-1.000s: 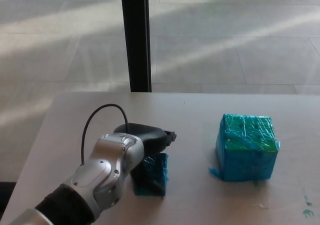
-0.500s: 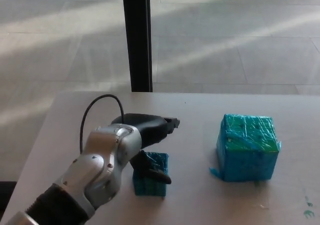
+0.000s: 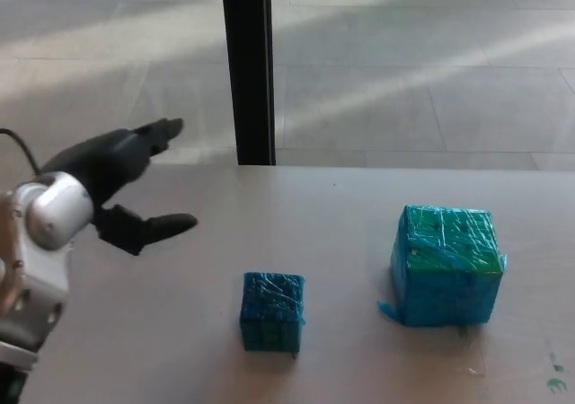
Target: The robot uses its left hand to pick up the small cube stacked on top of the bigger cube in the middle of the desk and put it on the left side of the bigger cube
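The small blue cube (image 3: pixel 271 311) rests on the desk (image 3: pixel 341 215), left of the bigger blue-green cube (image 3: pixel 446 264) and about a hand's width apart from it. My left hand (image 3: pixel 126 184) hovers well up and to the left of the small cube, open, its thumb and fingers spread with nothing between them. No part of my right arm shows.
A black vertical post (image 3: pixel 247 67) rises behind the desk's far edge. Small teal marks (image 3: pixel 552 373) dot the desk at the front right. Beyond the desk lies a tiled floor (image 3: pixel 404 63).
My left hand has let go of the small cube and drawn back up and to the left. The small cube stays where it was set down.
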Controlling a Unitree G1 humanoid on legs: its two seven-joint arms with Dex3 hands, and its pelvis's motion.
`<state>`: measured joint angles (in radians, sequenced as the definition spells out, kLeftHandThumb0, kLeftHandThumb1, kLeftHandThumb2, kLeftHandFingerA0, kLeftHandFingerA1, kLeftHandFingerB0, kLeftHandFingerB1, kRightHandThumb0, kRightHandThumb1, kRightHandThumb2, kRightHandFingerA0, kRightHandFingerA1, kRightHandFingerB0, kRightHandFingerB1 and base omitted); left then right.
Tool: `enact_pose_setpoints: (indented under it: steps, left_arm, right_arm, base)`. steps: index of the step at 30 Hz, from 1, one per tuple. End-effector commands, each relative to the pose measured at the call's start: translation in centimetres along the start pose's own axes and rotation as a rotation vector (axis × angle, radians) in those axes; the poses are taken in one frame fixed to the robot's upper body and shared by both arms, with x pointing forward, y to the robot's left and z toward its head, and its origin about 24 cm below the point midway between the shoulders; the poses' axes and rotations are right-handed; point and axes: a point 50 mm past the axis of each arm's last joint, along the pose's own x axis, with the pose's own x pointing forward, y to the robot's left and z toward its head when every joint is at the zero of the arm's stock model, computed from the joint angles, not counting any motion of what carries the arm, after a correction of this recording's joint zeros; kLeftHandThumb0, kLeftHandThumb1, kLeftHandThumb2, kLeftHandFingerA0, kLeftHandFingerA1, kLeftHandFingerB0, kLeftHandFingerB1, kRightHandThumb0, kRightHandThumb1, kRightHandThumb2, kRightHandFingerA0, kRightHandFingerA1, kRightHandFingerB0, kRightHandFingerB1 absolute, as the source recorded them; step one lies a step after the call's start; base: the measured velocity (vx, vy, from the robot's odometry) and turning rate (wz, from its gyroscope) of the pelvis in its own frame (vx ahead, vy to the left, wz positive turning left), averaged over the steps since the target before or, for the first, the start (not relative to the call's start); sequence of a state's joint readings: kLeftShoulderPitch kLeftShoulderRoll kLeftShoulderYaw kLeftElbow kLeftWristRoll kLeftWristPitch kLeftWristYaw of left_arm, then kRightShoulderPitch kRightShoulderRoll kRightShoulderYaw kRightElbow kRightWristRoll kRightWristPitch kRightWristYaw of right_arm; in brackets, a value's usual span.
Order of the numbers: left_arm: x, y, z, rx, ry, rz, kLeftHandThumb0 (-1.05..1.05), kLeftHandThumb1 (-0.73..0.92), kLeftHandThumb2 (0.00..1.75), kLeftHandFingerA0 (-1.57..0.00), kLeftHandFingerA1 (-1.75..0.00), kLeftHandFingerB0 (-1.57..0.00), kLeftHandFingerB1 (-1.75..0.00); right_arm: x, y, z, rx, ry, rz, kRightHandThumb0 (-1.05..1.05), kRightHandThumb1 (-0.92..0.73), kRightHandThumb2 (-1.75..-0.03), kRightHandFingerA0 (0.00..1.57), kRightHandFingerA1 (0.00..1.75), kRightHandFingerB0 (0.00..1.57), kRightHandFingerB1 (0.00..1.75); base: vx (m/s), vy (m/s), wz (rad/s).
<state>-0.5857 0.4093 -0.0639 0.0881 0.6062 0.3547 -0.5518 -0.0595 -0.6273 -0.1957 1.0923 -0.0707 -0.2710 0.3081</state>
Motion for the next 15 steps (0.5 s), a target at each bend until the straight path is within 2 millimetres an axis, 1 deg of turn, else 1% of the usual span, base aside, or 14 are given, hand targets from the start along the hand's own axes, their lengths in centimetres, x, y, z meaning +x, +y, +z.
enact_pose_setpoints:
  steps: [1, 2, 3, 4, 5, 6, 7, 9, 10, 11, 12, 13, 14, 15]
  left_arm:
    - [-6.2, 3.2, -13.7, -0.391, 0.267, 0.315, -0.93, 0.55, 0.91, -0.17, -0.54, -0.09, -0.11]
    - [-6.8, 2.9, -14.9, -0.447, 0.292, 0.344, -0.81, 0.48, 0.93, -0.05, -0.51, 0.0, -0.23]
    - [-7.0, 2.7, -15.3, -0.469, 0.301, 0.355, -0.81, 0.48, 0.93, -0.05, -0.51, 0.0, -0.23]
    - [-7.7, 2.2, -16.3, -0.493, 0.335, 0.39, -0.88, 0.64, 0.61, -0.1, -0.46, -0.09, -0.24]
    - [-8.4, 1.6, -17.6, -0.543, 0.377, 0.425, -0.84, 0.65, 0.6, -0.14, -0.46, -0.11, -0.25]
    - [-8.5, 1.5, -17.7, -0.548, 0.379, 0.43, -0.84, 0.65, 0.6, -0.14, -0.46, -0.11, -0.25]
    - [-10.4, -0.2, -20.2, -0.676, 0.468, 0.493, -0.84, 0.56, 0.95, -0.2, -0.55, -0.07, -0.38]
    - [-11.9, -1.7, -22.2, -0.766, 0.548, 0.547, -0.95, 0.62, 0.96, -0.34, -0.6, -0.1, -0.38]
    - [-12.7, -2.4, -23.1, -0.831, 0.576, 0.586, -0.87, 0.7, 0.62, -0.34, -0.58, -0.16, -0.3]
    - [-13.4, -3.0, -23.9, -0.898, 0.615, 0.618, -0.95, 0.59, 0.97, -0.42, -0.61, -0.13, -0.43]
    - [-14.3, -3.8, -24.7, -0.91, 0.679, 0.664, -0.88, 0.71, 0.63, -0.79, -0.67, -0.17, -0.27]
    - [-15.0, -4.5, -25.3, -0.859, 0.736, 0.707, -0.88, 0.73, 0.63, -0.88, -0.89, -0.15, -0.26]
    - [-15.4, -4.9, -25.6, -0.855, 0.76, 0.718, -0.88, 0.73, 0.63, -0.88, -0.89, -0.15, -0.26]
    - [-16.8, -6.2, -26.3, -0.943, 0.793, 0.763, -0.84, 0.58, 0.92, -0.93, -1.27, -0.06, -0.29]
  right_arm:
    - [-0.7, -1.1, -0.8, 0.003, 0.02, -0.017, -0.87, -0.39, -0.99, 0.55, 0.97, 0.5, 0.78]
    - [-0.7, -1.0, -0.8, 0.003, 0.022, -0.015, -0.86, -0.4, -0.99, 0.52, 0.93, 0.51, 0.77]
    - [-0.7, -1.0, -0.8, 0.004, 0.024, -0.014, -0.86, -0.4, -0.99, 0.52, 0.93, 0.51, 0.77]
    - [-0.7, -1.0, -0.8, 0.005, 0.027, -0.015, -0.84, -0.41, -0.99, 0.52, 0.91, 0.51, 0.76]
    - [-0.7, -1.0, -0.9, 0.006, 0.029, -0.015, -0.87, -0.58, -0.61, 0.48, 1.03, 0.51, 0.77]
    - [-0.7, -1.0, -0.9, 0.007, 0.029, -0.015, -0.87, -0.58, -0.61, 0.48, 1.03, 0.51, 0.77]
    - [-0.7, -0.9, -1.1, 0.007, 0.035, -0.015, -0.88, -0.4, -0.99, 0.53, 0.95, 0.51, 0.77]
    - [-0.8, -0.9, -1.2, -0.01, 0.038, -0.016, -0.9, -0.43, -1.03, 0.55, 0.94, 0.51, 0.75]
    - [-0.8, -0.9, -1.1, -0.01, 0.034, -0.017, -0.88, -0.59, -0.62, 0.51, 1.03, 0.53, 0.76]
    - [-0.8, -0.9, -1.1, -0.008, 0.032, -0.017, -0.86, -0.58, -0.62, 0.51, 1.03, 0.51, 0.77]
    - [-0.8, -0.9, -1.1, 0.005, 0.031, -0.018, -0.86, -0.57, -0.62, 0.51, 1.04, 0.51, 0.77]
    - [-0.7, -0.9, -1.0, 0.015, 0.028, -0.021, -0.85, -0.57, -0.63, 0.51, 1.04, 0.51, 0.78]
    - [-0.8, -1.0, -1.0, 0.015, 0.025, -0.022, -0.85, -0.57, -0.63, 0.51, 1.04, 0.51, 0.78]
    - [-0.8, -0.9, -1.1, 0.023, 0.029, -0.02, -0.88, -0.57, -0.62, 0.48, 1.06, 0.51, 0.79]
  base:
    - [0.0, 0.0, 0.0]
    - [0.0, 0.0, 0.0]
    - [0.0, 0.0, 0.0]
    - [0.0, 0.0, 0.0]
    - [0.0, 0.0, 0.0]
    - [0.0, 0.0, 0.0]
    - [0.0, 0.0, 0.0]
    - [0.0, 0.0, 0.0]
    - [0.0, 0.0, 0.0]
    - [0.0, 0.0, 0.0]
    - [0.0, 0.0, 0.0]
    - [0.0, 0.0, 0.0]
    - [0.0, 0.0, 0.0]
    - [0.0, 0.0, 0.0]
